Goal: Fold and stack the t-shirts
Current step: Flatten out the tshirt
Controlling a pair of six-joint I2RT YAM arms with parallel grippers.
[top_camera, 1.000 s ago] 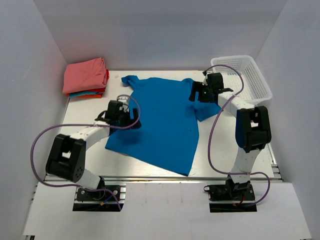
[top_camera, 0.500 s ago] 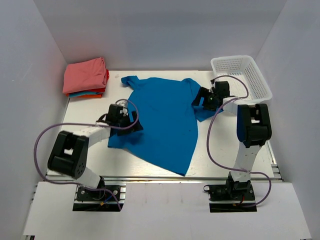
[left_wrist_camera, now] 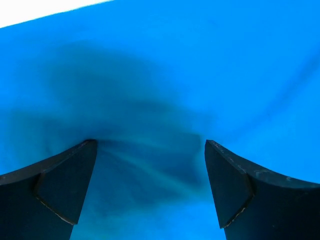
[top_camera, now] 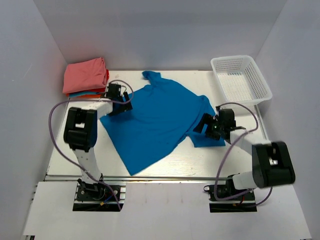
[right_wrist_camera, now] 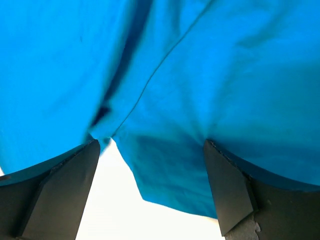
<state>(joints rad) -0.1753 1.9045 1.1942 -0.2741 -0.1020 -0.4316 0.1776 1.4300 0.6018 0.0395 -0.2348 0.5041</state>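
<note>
Top external: blue shirt [top_camera: 150, 120] laid out, not yet folded

We list the contents left to right.

1. Folded pile [top_camera: 85, 76]. A salmon-pink shirt lies on top, with thin blue and orange-red edges beneath. It is squared, soft-cornered, and sits at the far left corner of the table [top_camera: 235, 160].

2. Left gripper [top_camera: 123, 104]. It rests at the blue shirt's left edge, just beside the pile. Its wrist view shows the fingers standing apart with puckered cloth across the gap. We judge it is pressing, not pinching.

3. Blue shirt. The cloth is a bright, matte knit, spread open and skewed across mid-table. One sleeve points to the back and the hem corner to the near edge, with shallow wrinkles throughout.

4. Right gripper [top_camera: 206, 125]. It is on the right-hand sleeve, fingers parted over a stitched seam, with bare table showing below the hem.

5. Basket [top_camera: 240, 82]. It is white plastic mesh at the far right, clear of the shirt.

Step in hand, as we judge it: squaring and flattening the shirt, with no fold made. The next move calls for a firm pinch at both edges and an even lift, since limp cloth sags and slips.
</note>
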